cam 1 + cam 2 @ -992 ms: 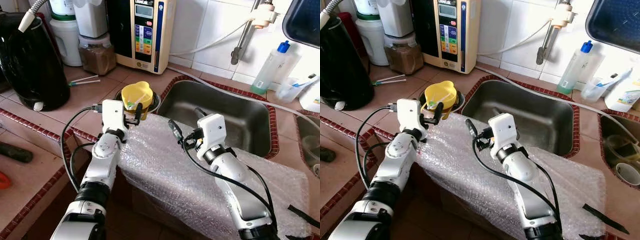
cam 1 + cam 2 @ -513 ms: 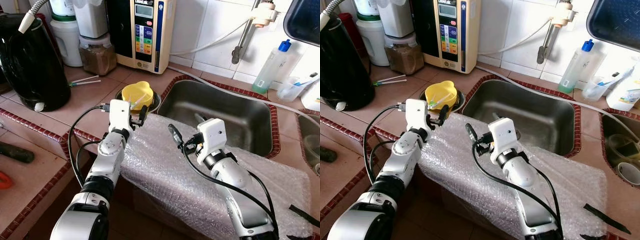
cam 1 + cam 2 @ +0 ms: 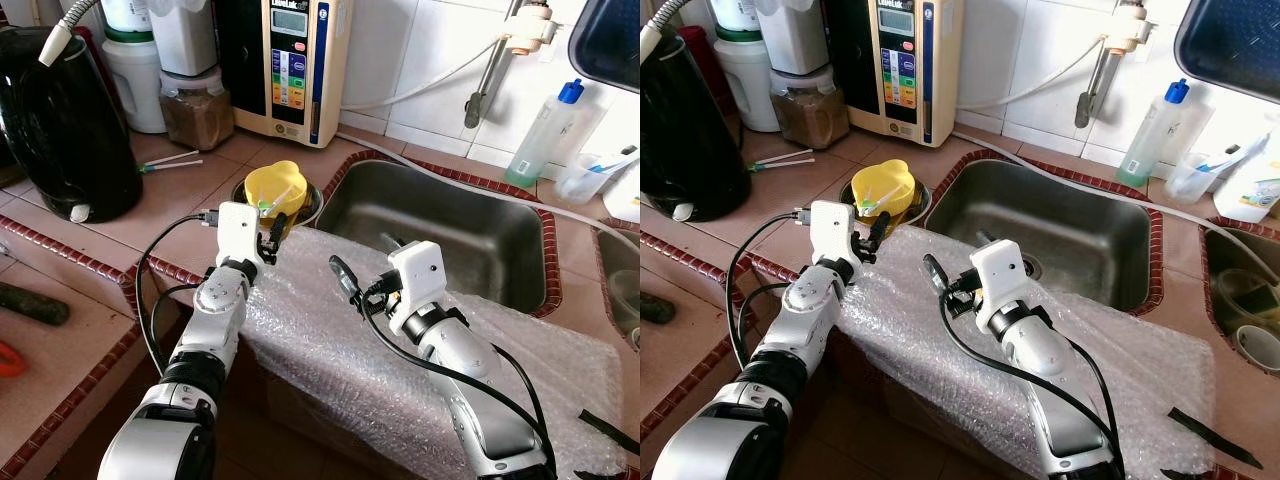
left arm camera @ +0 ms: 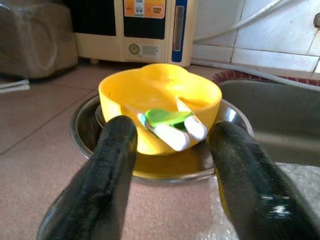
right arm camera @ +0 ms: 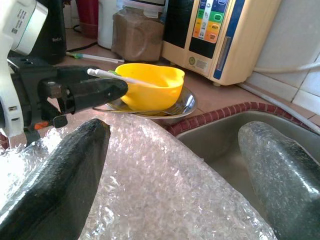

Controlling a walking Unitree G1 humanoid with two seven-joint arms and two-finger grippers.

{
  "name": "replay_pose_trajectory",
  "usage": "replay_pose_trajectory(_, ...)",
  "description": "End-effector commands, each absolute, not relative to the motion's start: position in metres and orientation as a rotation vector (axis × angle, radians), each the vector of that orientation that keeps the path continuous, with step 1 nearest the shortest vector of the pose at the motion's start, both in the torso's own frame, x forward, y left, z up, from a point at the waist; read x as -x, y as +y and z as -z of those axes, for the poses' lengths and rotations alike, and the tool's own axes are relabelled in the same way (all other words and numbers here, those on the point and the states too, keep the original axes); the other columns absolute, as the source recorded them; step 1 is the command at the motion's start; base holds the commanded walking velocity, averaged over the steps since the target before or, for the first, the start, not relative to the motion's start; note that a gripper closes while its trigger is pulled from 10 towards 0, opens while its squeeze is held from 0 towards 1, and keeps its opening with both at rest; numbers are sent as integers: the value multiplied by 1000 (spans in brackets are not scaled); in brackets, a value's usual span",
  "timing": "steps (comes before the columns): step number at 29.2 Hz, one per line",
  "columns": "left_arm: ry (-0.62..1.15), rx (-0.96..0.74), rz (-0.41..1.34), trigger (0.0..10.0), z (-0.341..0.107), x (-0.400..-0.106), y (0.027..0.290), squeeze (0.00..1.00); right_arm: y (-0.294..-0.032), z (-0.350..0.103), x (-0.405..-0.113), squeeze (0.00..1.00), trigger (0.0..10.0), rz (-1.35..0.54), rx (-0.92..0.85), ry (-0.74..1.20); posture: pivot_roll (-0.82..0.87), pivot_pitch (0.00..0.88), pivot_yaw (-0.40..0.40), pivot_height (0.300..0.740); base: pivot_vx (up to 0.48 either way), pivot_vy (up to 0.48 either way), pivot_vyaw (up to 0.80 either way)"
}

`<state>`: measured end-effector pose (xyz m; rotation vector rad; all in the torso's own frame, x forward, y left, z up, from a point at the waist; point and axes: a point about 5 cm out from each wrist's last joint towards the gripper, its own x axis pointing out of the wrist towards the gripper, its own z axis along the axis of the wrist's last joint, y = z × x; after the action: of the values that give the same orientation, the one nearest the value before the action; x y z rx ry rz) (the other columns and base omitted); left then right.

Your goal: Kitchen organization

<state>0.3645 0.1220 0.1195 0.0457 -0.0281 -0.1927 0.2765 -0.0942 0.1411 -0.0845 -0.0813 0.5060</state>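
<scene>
The steel sink (image 3: 440,235) serves as the landmark, set into a tiled counter (image 3: 150,210) with a dark red border. A sheet of bubble wrap (image 3: 330,340) drapes over the counter's front edge, directly in front of the sink. A black kettle (image 3: 65,135) stands well to the left of the sink, and a cream wall-side appliance (image 3: 290,65) stands behind and left of it. A clear bottle with a blue cap (image 3: 540,135) stands behind the sink's right end.

A yellow bowl (image 3: 275,190) sits in a shallow steel dish (image 4: 90,112) just beside the sink's left rim. A white and green utensil (image 4: 167,125) extends over the bowl's near edge.

The left gripper (image 3: 270,232) hovers just in front of the bowl, left of the sink; its fingers (image 4: 107,165) hold the white and green utensil between their tips. The right gripper (image 3: 365,268) hangs over the bubble wrap at the sink's near rim, fingers (image 5: 65,165) spread wide and empty
</scene>
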Motion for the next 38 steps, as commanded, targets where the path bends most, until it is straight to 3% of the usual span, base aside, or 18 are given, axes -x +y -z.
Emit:
replay_pose_trajectory(1,-48,-58,189,0,-126,-368,122,0,-95,-147,-276,0,10000,-507,97,-98,-12,0,-37,740,0,0,0)
replay_pose_trajectory(27,-171,-101,147,0,-138,-362,135,0,-88,-143,-280,0,10000,-513,89,-97,39,0,-35,740,0,0,0)
replay_pose_trajectory(38,-428,-73,252,0,-175,-344,129,0,-86,-142,-284,0,10000,-518,86,-98,64,0,-43,740,0,0,0)
